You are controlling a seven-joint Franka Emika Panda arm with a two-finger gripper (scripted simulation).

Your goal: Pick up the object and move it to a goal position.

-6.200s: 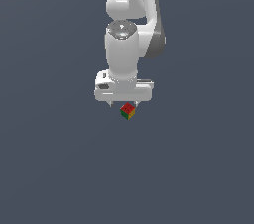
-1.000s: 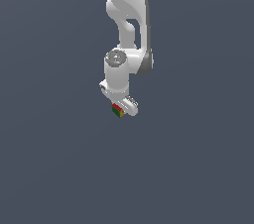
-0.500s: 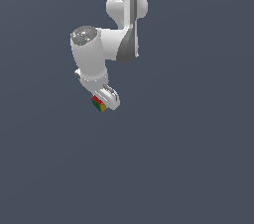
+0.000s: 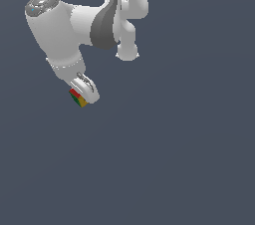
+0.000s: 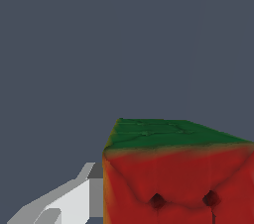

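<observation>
The object, a tiny cube (image 4: 77, 98) with red, green and yellow faces, sits at the tip of my white gripper (image 4: 82, 94), which is shut on it and holds it in the air at the exterior view's upper left. In the wrist view the cube (image 5: 173, 173) fills the near field, green face above a red face with dark dots. One white finger (image 5: 64, 203) presses against its side; the other finger is out of the picture.
The white arm (image 4: 99, 25) reaches in from the top of the exterior view. The ground is a plain dark grey-blue surface (image 4: 174, 159). No goal marker shows.
The arm has swung toward the exterior view's left and closer to the camera, tilting, with the cube still held in the gripper.
</observation>
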